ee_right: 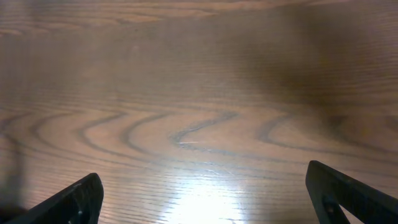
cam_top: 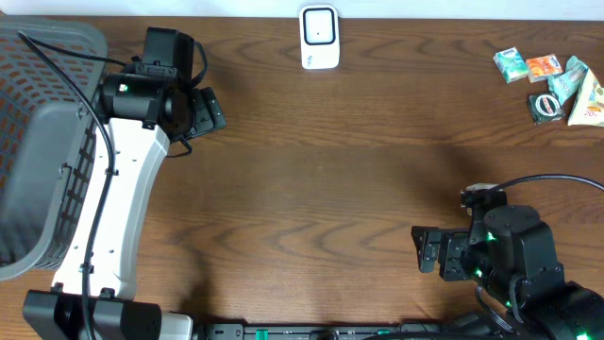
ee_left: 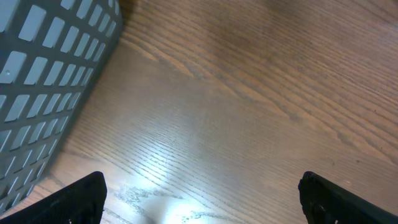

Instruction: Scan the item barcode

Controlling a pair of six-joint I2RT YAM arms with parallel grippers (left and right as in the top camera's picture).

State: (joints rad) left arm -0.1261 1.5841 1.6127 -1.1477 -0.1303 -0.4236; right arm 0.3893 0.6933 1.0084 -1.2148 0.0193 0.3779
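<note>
Several small items lie in a cluster at the table's far right corner: a teal packet, an orange packet, a dark roll and a pale yellow packet. A white barcode scanner stands at the middle of the far edge. My left gripper hovers at the far left, open and empty, well left of the scanner. My right gripper sits near the front right, open and empty, far from the items. Both wrist views show only bare wood between the left gripper's and the right gripper's spread fingers.
A grey slotted basket fills the left edge of the table, its wall close beside my left gripper. A black cable loops over the right arm. Brown wood tabletop lies between the two arms.
</note>
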